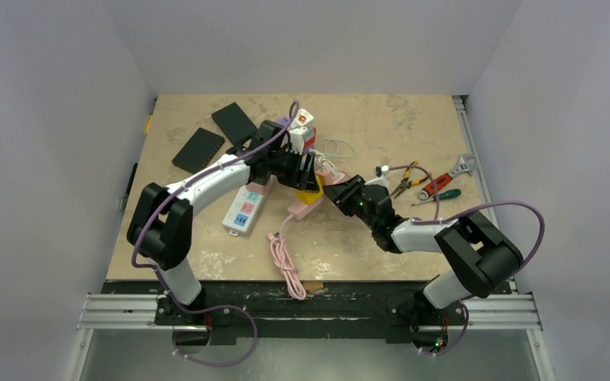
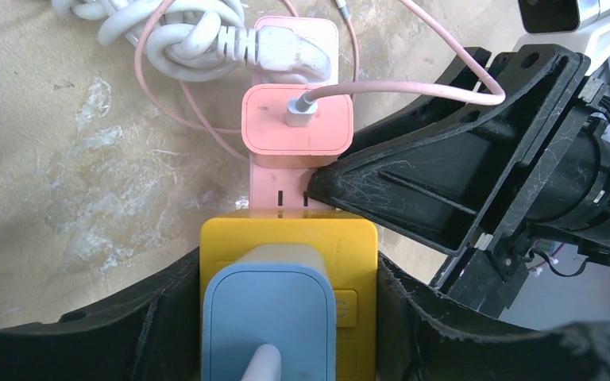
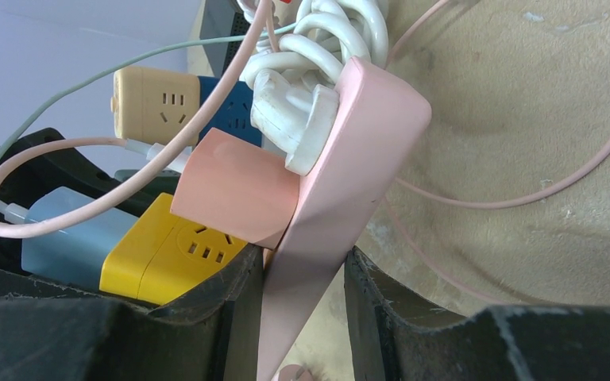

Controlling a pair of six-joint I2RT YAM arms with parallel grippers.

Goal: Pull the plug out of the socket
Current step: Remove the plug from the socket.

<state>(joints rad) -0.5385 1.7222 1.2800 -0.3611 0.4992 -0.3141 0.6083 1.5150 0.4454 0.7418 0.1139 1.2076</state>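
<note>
A pink power strip (image 3: 341, 171) lies mid-table, also in the top view (image 1: 327, 184). A white plug (image 2: 286, 48), a pink adapter (image 2: 298, 119) and a yellow adapter cube (image 2: 286, 238) sit on it. A blue charger (image 2: 270, 317) is plugged into the yellow cube. My left gripper (image 2: 290, 266) is shut on the yellow cube's sides, and shows in the top view (image 1: 306, 181). My right gripper (image 3: 303, 258) is shut on the strip's body, just beside the cube, and shows in the top view (image 1: 337, 190). The cube's seat in the strip is hidden.
A white power strip (image 1: 242, 210) lies to the left, with two black blocks (image 1: 198, 148) behind it. Pliers (image 1: 403, 181), a screwdriver (image 1: 437, 194) and a wrench (image 1: 457, 168) lie to the right. A pink cable (image 1: 284, 258) trails toward the front edge. A coiled white cable (image 1: 335, 148) lies behind.
</note>
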